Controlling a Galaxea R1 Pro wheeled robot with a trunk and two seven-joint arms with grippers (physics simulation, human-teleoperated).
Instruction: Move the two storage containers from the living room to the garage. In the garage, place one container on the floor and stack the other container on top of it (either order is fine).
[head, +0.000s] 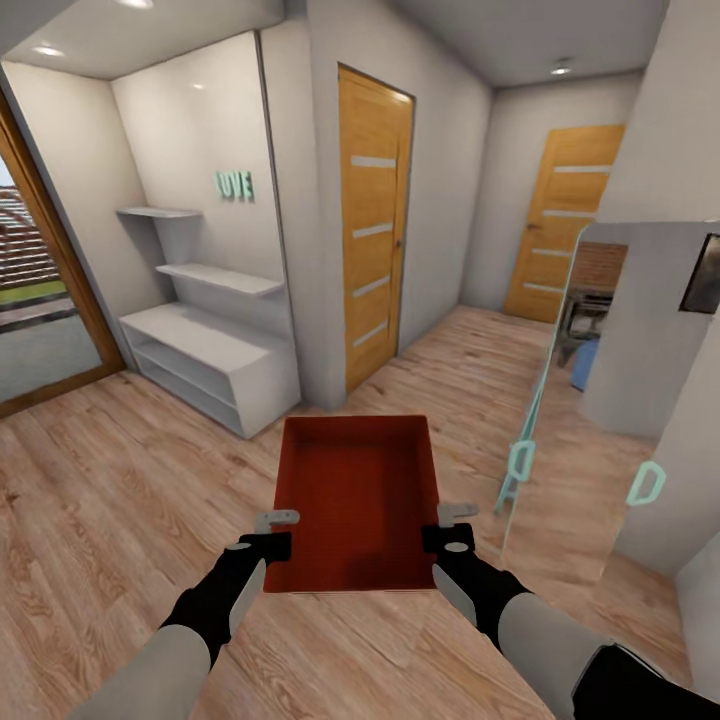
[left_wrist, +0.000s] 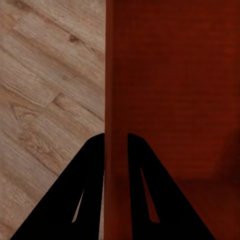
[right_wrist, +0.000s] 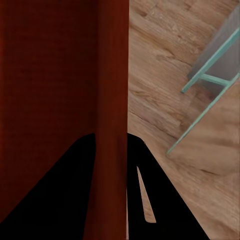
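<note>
An orange-red storage container (head: 360, 500) hangs level in front of me above a light wood plank floor, its open top facing up and its inside bare. My left gripper (head: 278, 532) is shut on the container's left wall (left_wrist: 112, 75), one black finger on each side of it. On the opposite side my right gripper (head: 446, 524) is shut on the right wall (right_wrist: 112, 75) the same way. Below the container lies wood plank floor (left_wrist: 45, 90), not concrete.
A white shelf unit (head: 215, 365) stands ahead on the left against a wall. Two wooden doors (head: 373, 225) (head: 562, 220) are shut ahead. A glass panel with teal handles (head: 521, 462) stands close on my right. A window (head: 30, 300) lies far left.
</note>
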